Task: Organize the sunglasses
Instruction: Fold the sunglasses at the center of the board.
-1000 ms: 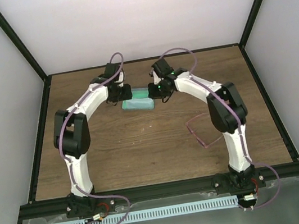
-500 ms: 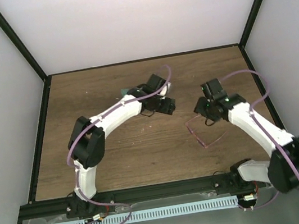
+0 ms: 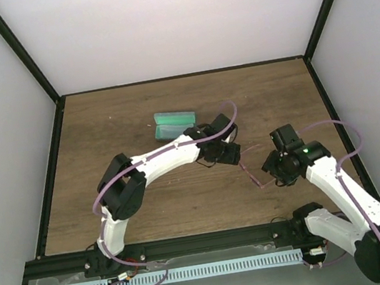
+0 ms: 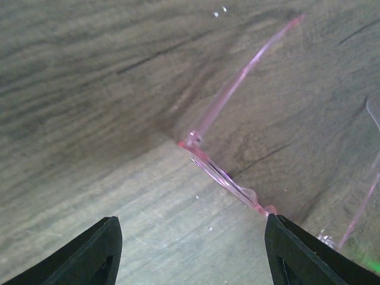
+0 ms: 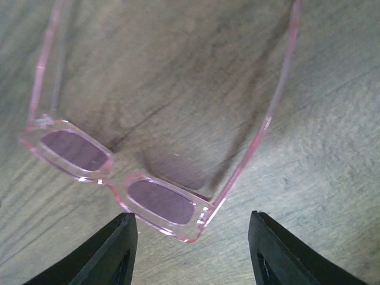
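The pink translucent sunglasses [image 3: 252, 169] lie unfolded on the wooden table between the two grippers. In the right wrist view their frame and purple lenses [image 5: 119, 184] lie just ahead of my open right gripper [image 5: 193, 255], one arm running up the middle. In the left wrist view the frame's edge [image 4: 225, 178] lies ahead of my open left gripper [image 4: 190, 261]. In the top view the left gripper [image 3: 229, 155] is at the glasses' left end and the right gripper [image 3: 275, 171] at their right. Both are empty.
The open grey-blue case with green inside [image 3: 174, 124] lies behind the left arm, toward the back middle of the table. Black frame posts and white walls surround the table.
Both arms have left the case at the back. The left gripper swung right and nearer, the right gripper moved right and nearer too, and both now flank the sunglasses.
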You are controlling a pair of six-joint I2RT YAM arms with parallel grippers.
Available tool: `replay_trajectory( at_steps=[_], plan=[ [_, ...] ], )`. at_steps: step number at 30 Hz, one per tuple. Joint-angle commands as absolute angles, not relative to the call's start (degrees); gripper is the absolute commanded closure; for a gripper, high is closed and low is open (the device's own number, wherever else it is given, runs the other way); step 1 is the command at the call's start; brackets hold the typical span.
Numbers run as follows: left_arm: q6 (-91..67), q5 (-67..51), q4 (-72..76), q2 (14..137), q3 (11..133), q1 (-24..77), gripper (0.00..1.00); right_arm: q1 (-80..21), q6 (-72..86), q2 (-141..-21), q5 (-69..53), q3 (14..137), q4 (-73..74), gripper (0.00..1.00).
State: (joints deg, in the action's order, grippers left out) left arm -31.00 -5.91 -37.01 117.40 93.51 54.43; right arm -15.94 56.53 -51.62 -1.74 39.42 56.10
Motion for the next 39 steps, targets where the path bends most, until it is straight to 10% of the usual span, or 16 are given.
replay_trajectory(
  at_steps=[1, 14, 39],
  plan=[
    [-35.3, -4.3, -38.2, 118.1, 93.1, 56.1, 0.32, -14.9, 56.2, -56.7, -3.6, 41.9, 60.1, 0.45],
    [-36.1, -3.5, -36.8, 117.0, 89.6, 57.0, 0.33, -13.9, 56.2, -67.5, -4.4, 41.8, 59.2, 0.45],
    [-32.7, -6.1, -37.5, 133.8, 103.1, 56.9, 0.34, -10.8, 46.8, -76.3, -5.7, 40.8, 48.7, 0.97]
  ],
)
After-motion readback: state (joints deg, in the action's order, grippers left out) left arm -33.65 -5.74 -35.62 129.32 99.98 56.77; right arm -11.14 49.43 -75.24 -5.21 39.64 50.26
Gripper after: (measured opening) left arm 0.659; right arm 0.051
